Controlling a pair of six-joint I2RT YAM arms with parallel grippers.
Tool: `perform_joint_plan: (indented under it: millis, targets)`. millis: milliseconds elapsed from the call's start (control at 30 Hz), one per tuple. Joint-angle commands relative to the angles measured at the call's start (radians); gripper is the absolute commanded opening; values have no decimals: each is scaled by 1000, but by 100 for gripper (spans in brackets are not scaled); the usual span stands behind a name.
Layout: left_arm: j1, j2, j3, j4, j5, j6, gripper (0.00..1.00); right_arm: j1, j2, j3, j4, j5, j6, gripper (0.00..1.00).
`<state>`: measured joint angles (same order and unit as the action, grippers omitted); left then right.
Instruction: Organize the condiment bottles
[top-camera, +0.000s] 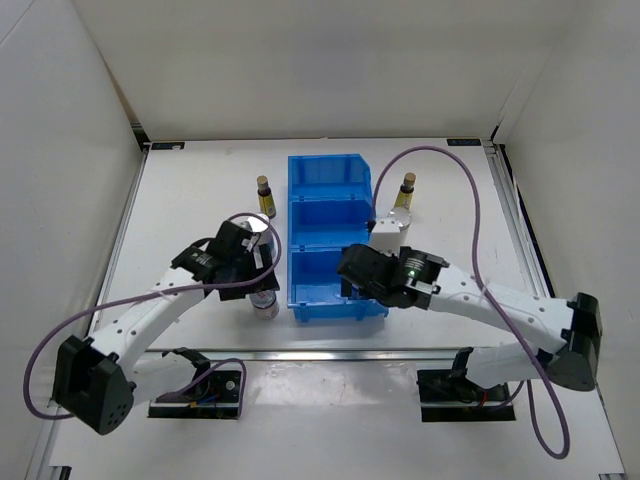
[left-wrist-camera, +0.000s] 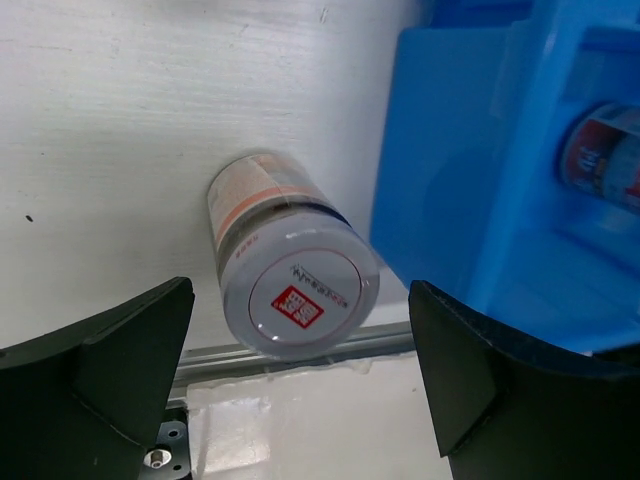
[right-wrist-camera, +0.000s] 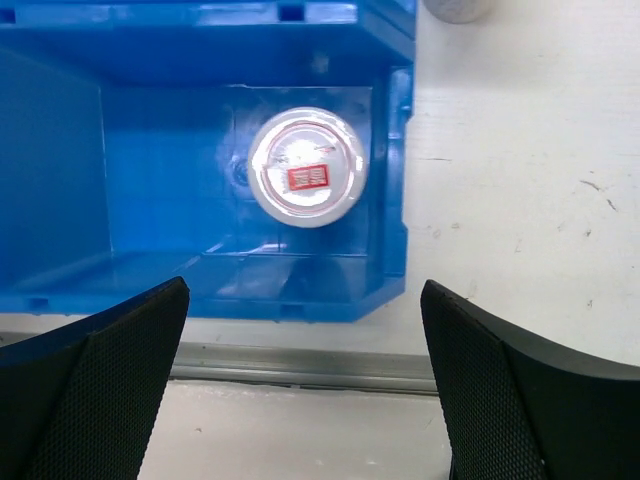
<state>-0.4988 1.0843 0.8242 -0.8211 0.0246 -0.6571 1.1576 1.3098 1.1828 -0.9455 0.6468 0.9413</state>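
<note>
Condiment bottles (top-camera: 264, 196) are judged partly sorted: one red-marked jar (right-wrist-camera: 308, 167) stands in the near compartment of the blue bin (right-wrist-camera: 60, 150), under the open right pincer (right-wrist-camera: 305, 290). A second jar (left-wrist-camera: 262, 205) stands on the surface (left-wrist-camera: 100, 100) just beside the bin, straddled by the open left pincer (left-wrist-camera: 300, 292), apparently for grasping.

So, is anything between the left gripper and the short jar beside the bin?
Nothing visible. The left gripper is open above the silver-lidded jar, one finger on each side. The blue bin's wall stands close beside the jar, near one finger.
</note>
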Motion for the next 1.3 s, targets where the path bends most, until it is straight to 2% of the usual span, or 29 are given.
perform_joint_plan:
  millis: [0,133,300,433,500,733,833,1000,1167,1267]
  targets:
    - [-33,46,1,19,-63,-24,99,33,-87,-46,10,119,94,100]
    - [-43,92,-8,19,-86,-42,91,44,-193,-121,51,139,113,100]
    - [-52,114,-19,28,-86,-42,78,44,-219,-147,63,139,113,100]
    - [-61,114,-28,28,-104,-62,52,44,-210,-147,54,148,123,100]
    - [-84,82,18,-10,-132,-75,40,44,-222,-147,54,148,135,100]
    - [-107,28,335,-243,-291,-93,15,44,-296,-213,76,157,156,100]
    - [-133,54,508,-309,-348,-93,11,44,-296,-213,88,157,156,100]
    - [-191,129,697,-334,-310,-93,11,44,-296,-213,88,157,156,100]
    - [-329,279,747,-322,-328,-127,11,44,-297,-213,77,166,180,100]
    - [-366,342,736,-262,-328,-136,11,44,-322,-222,77,166,180,100]
